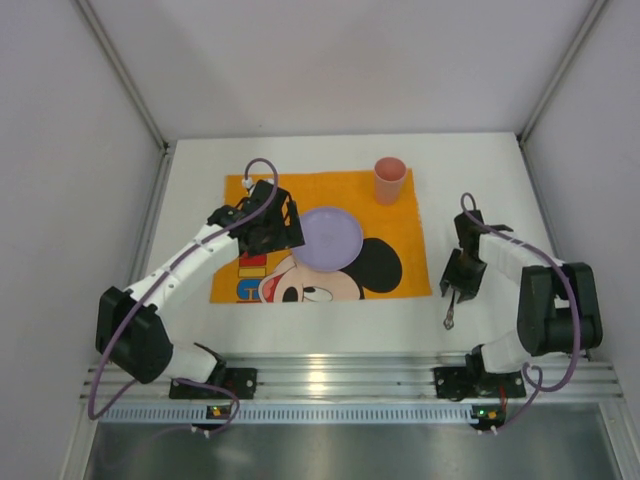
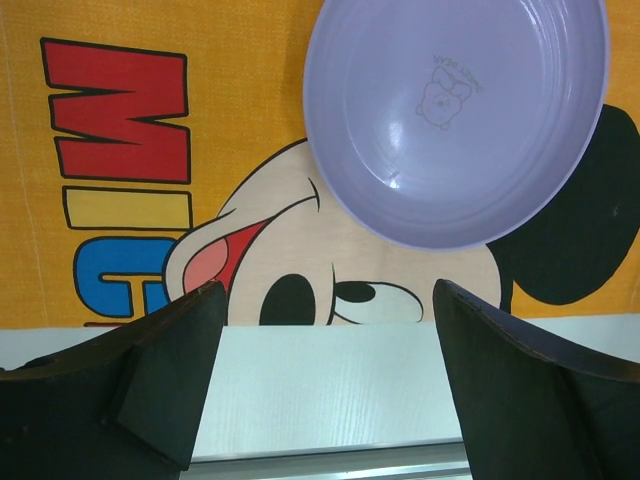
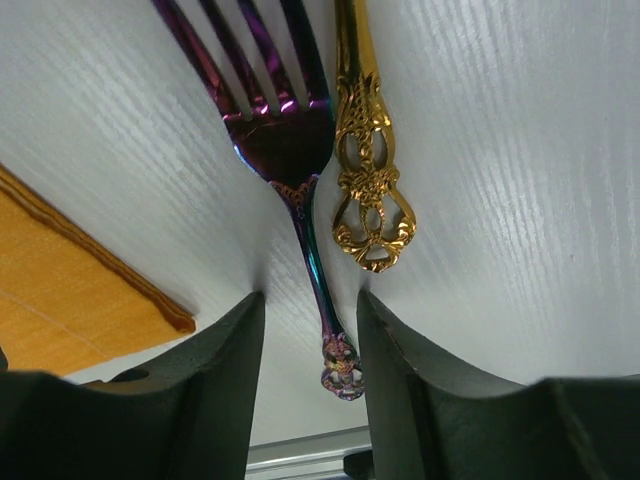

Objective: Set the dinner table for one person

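Note:
A rainbow-coloured metal fork (image 3: pixel 285 140) lies flat on the white dinner table (image 3: pixel 500 150), right of the orange Mickey Mouse placemat (image 1: pixel 400 220). A gold utensil handle (image 3: pixel 365 170) lies beside it. My right gripper (image 3: pixel 310 300) is down at the table, its open jaws straddling the fork's handle with a gap on each side. In the top view it (image 1: pixel 462 285) hides most of the fork (image 1: pixel 449 318). A lilac plate (image 1: pixel 330 238) sits on the placemat, and a pink cup (image 1: pixel 389 180) stands at its far right corner. My left gripper (image 1: pixel 275 228) hovers open and empty left of the plate (image 2: pixel 455 120).
The placemat's near corner (image 3: pixel 90 300) lies just left of my right fingers. The table's metal front rail (image 1: pixel 330 375) runs close in front of the fork. White walls enclose the table on three sides.

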You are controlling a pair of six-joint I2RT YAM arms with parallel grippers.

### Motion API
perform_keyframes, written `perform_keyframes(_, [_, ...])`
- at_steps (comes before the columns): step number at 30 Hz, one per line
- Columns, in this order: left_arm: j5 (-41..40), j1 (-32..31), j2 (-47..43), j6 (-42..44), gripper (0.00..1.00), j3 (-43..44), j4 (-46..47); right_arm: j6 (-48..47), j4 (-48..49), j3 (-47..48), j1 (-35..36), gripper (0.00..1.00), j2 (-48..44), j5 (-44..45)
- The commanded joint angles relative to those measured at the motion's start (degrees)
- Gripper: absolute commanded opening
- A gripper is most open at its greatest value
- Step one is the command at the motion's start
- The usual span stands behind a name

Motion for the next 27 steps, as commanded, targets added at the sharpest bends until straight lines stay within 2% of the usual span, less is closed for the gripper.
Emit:
perform_keyframes(1, [-0.74,-0.15,-0.9,0.62,0.9,2.08,0.75,-0.24,6.7,1.89,-2.86,0.41,3.81,3.74])
perform_keyframes(3, [-1.01,-0.15,-1.08,0.71,0.9,2.08,0.31,-0.77,7.49,2.68,-3.48,0.38,4.96,4.18])
perform_keyframes(6, [-0.83,-0.15,-0.82,0.62,0.9,2.43,-0.04,-1.38,8.63,3.74,-3.65,0.16,7.59,4.01])
perform_keyframes(7, [-0.83,-0.06,-0.73,0.71,0.9,2.86,-0.3,-1.47,8.9,4.0,-3.65,0.05,8.82,3.92])
perform_keyframes(8, [-0.83,-0.15,-0.47,0.71,0.9,3.04,-0.39,-1.56,9.33,4.44,-3.65,0.01,9.26,3.57])
perform_keyframes(13, [-0.92,-0.94,0.76,1.93,0.89,5.67,-0.92,-3.83,9.17,6.46,-3.13,0.0,9.63,3.65])
perform_keyframes(17, [-2.42,-6.82,3.66,7.72,0.89,10.68,-1.1,-5.34,3.38,12.77,-0.5,0.0,5.06,5.41])
perform_keyframes(19, [0.64,-9.81,4.89,11.42,0.89,13.05,0.22,-4.9,0.91,15.68,0.12,0.0,1.21,4.54])
perform_keyframes(23, [17.66,-12.01,7.18,12.22,0.88,14.03,6.89,-2.97,-6.2,26.47,1.35,0.0,-3.21,0.06])
perform_keyframes(27, [22.8,-14.99,9.11,9.59,0.88,15.17,13.84,0.71,-10.43,33.87,2.06,0.0,-4.88,-3.2])
